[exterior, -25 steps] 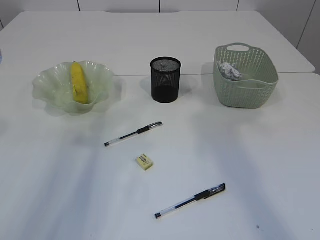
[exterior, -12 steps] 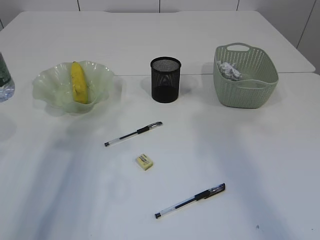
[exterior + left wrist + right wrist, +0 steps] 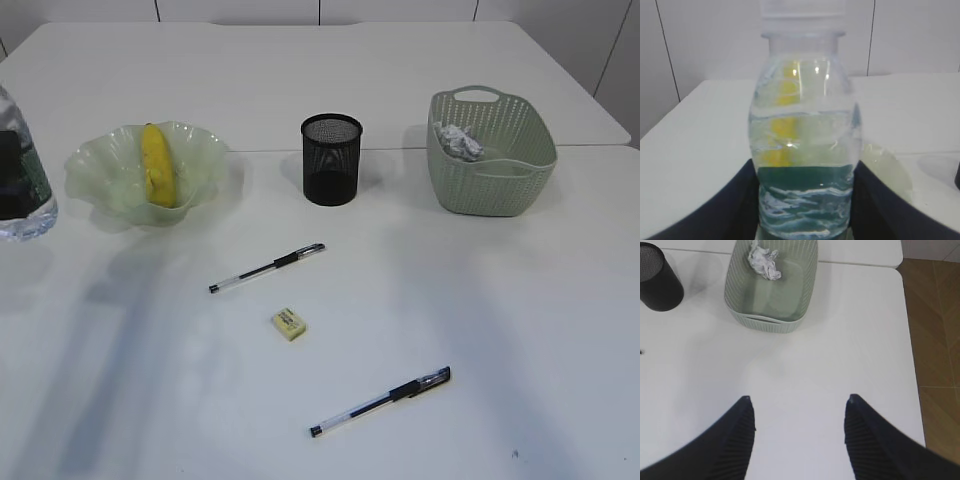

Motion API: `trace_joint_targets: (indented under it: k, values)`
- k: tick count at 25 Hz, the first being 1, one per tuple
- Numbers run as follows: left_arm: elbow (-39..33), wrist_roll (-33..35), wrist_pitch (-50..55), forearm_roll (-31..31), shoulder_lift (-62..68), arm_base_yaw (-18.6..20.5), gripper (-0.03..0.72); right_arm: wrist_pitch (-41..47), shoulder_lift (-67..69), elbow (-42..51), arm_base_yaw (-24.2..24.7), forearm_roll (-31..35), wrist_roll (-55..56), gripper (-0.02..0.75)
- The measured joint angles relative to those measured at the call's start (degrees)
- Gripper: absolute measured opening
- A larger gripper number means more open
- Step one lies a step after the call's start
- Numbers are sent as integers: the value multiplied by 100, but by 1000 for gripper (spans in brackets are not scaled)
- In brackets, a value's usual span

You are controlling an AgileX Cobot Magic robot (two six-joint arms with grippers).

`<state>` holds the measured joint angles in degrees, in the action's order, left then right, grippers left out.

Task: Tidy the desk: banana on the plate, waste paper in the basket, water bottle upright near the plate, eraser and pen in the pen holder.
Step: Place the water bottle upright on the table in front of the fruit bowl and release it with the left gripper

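While clamped upright, clear green-labelled water bottle [image 3: 805, 150], part full.

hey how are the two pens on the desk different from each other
The upper pen lies nearer the pen holder, just above the eraser; the lower pen lies below and right of the eraser, nearest the camera. The lower pen looks longer in the exterior view, though it is also closer. Both are clear-barrelled with dark grips, lie flat on the table, slant the same way, and are not yet in the holder.
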<state>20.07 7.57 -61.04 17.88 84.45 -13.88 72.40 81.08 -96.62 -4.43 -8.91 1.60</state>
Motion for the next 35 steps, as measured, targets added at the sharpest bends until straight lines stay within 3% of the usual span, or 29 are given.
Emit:
trace_joint_targets:
  k: [26,35]
  values:
    - [-15,-681,-89,-31,1829,0,349,0,0,0,0,-131,-22,428]
    - [44,-901,-640,-76,2265,0,349,0,0,0,0,-131,-34,428]
